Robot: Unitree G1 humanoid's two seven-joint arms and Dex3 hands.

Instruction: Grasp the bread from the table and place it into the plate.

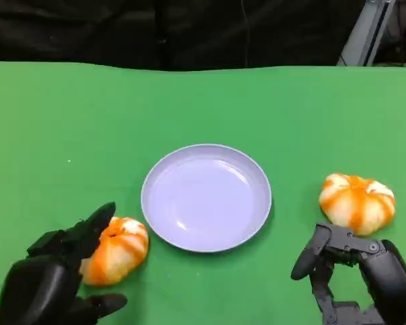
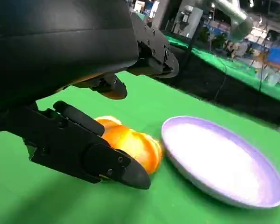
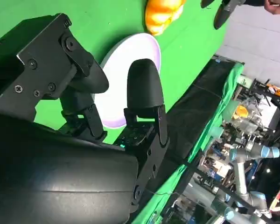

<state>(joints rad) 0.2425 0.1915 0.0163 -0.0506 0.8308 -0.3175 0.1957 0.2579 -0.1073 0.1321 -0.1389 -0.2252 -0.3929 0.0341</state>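
The table (image 1: 68, 115) was covered by a plain green cloth, with a dark curtain behind its far edge. In the right wrist view a cluttered workshop with other robot arms lay beyond the table.

A pale lilac plate (image 1: 206, 197) sat between the two hands, slightly ahead of both. Its dish held nothing.

The left hand (image 1: 57, 274) lay at the near side of the table, fingers spread wide on either side of an orange-and-white bread roll (image 1: 115, 249). One finger reached along the roll's far side and another lay in front of its near side; in the left wrist view the roll (image 2: 130, 143) sat between the fingers (image 2: 84, 149), resting on the cloth just beside the plate's rim (image 2: 177, 156). Whether the fingers touched the roll could not be told.

The right hand (image 1: 355, 271) rested near the table's front edge with its fingers nearly closed and holding nothing. A second roll (image 1: 356, 202) lay on the cloth just ahead of it, apart from the fingertips and well outside the plate.
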